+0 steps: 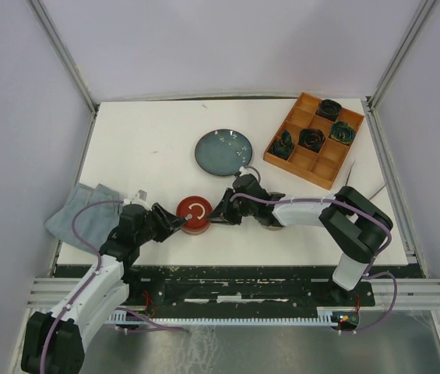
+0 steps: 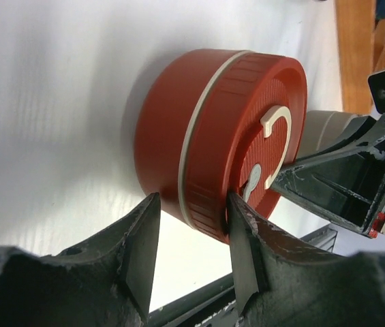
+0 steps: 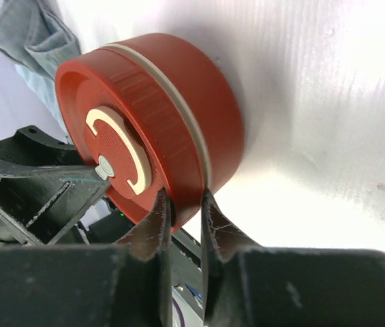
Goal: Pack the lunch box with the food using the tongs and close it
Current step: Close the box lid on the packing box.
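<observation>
The red lunch box [image 1: 195, 213], lid on, sits on the white worktop [image 1: 142, 140] at lower centre of the top view. The left end effector [image 2: 193, 201] is spread astride its rim, one finger clear of the wall. The right end effector [image 3: 184, 197] pinches the lid's edge from the opposite side.

Round red lunch box [image 1: 195, 213], closed: ribbed lid [image 2: 236, 102] on, cream band btwn lid & body, white C-shaped handle [image 2: 279, 119] on top. Upright on table [image 1: 149, 140], near front edge.
</observation>
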Controlling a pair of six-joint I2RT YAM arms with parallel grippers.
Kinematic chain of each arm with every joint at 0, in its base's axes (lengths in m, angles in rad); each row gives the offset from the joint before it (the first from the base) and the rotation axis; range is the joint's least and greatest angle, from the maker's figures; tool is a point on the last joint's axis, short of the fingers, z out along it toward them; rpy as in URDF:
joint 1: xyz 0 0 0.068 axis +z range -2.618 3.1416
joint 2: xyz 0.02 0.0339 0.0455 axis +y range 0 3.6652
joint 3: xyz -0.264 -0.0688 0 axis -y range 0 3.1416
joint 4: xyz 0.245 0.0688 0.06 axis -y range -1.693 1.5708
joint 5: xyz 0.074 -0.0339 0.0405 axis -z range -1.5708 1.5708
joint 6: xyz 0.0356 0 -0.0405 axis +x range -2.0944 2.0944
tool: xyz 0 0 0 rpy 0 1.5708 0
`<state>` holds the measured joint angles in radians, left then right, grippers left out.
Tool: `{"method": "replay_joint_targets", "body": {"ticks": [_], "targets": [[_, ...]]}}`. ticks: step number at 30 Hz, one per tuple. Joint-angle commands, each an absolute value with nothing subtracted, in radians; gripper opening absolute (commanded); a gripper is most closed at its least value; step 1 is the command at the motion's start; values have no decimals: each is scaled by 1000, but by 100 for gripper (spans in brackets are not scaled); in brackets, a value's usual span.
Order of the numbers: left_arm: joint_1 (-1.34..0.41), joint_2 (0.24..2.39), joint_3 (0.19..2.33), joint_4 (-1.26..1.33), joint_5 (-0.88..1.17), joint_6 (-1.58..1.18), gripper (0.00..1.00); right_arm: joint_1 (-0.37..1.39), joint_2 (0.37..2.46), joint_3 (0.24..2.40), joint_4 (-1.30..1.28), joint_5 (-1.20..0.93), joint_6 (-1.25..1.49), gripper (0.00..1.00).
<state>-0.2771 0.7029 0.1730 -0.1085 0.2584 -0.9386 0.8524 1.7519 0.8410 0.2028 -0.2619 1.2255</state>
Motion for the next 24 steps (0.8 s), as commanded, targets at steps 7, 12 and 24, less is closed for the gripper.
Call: {"method": "replay_joint_targets", "body": {"ticks": [7, 12, 24], "targets": [[-304, 776, 183, -126, 324, -908, 49, 879, 1824, 820, 72, -180, 1147, 24], [-304, 811, 203, -117, 327, -890, 52, 877, 1791, 942, -142, -137, 1048, 38], [-303, 801, 336, -203, 178, -828, 67, 864, 1894, 1052, -182, -161, 1018, 60]]}}
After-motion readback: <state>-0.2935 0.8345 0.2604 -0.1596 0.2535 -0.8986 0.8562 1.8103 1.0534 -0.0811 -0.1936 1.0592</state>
